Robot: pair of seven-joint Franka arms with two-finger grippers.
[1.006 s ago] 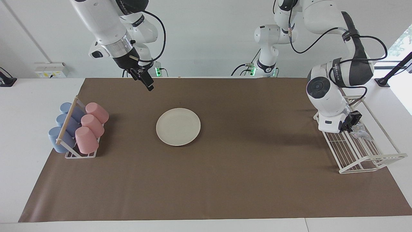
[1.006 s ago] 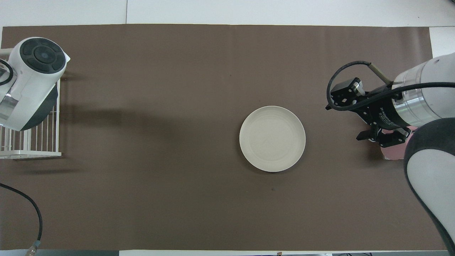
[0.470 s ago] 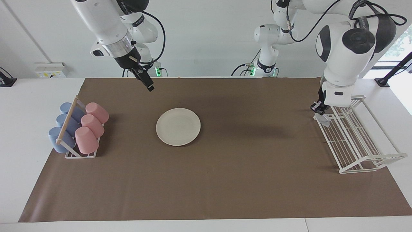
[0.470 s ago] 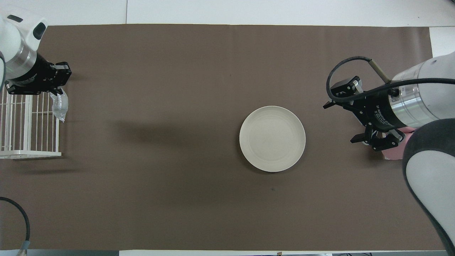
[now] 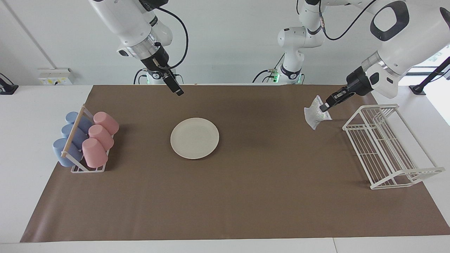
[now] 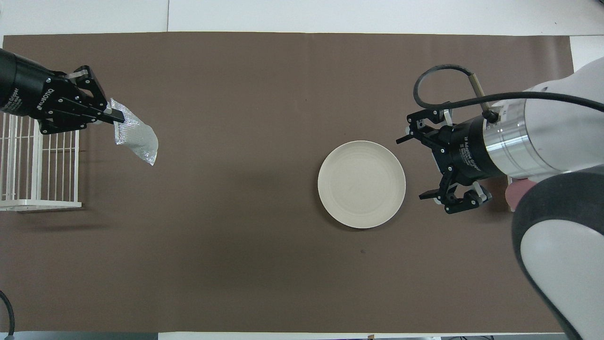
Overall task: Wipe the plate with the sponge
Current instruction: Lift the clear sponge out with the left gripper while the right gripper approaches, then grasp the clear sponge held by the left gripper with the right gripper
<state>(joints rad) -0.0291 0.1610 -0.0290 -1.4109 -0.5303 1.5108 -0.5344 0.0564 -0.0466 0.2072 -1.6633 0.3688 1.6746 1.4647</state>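
Hanging from the left gripper (image 5: 326, 106) at the upper right of the facing frame, the sponge (image 5: 315, 115) is a crinkled, silvery mesh pad with a glittery sheen and an uneven outline; the gripper's fingers are pinched shut on its upper edge, and it dangles in the air over the brown mat (image 5: 246, 196), just beside the white wire rack (image 5: 386, 154). In the overhead frame the same sponge (image 6: 134, 137) shows at the upper left, drooping from that gripper (image 6: 113, 115). The plate (image 5: 194, 138) is round, smooth and cream-white with a shallow raised rim; it lies flat on the mat near the middle of the counter (image 5: 21, 140), well apart from the sponge. The right gripper (image 6: 427, 167) hovers just beside the plate (image 6: 361, 184) in the overhead frame, fingers spread wide and holding nothing. At the left of the facing frame, pink cups (image 5: 98, 138) and blue cups (image 5: 68, 140) lie tilted in a small rack.
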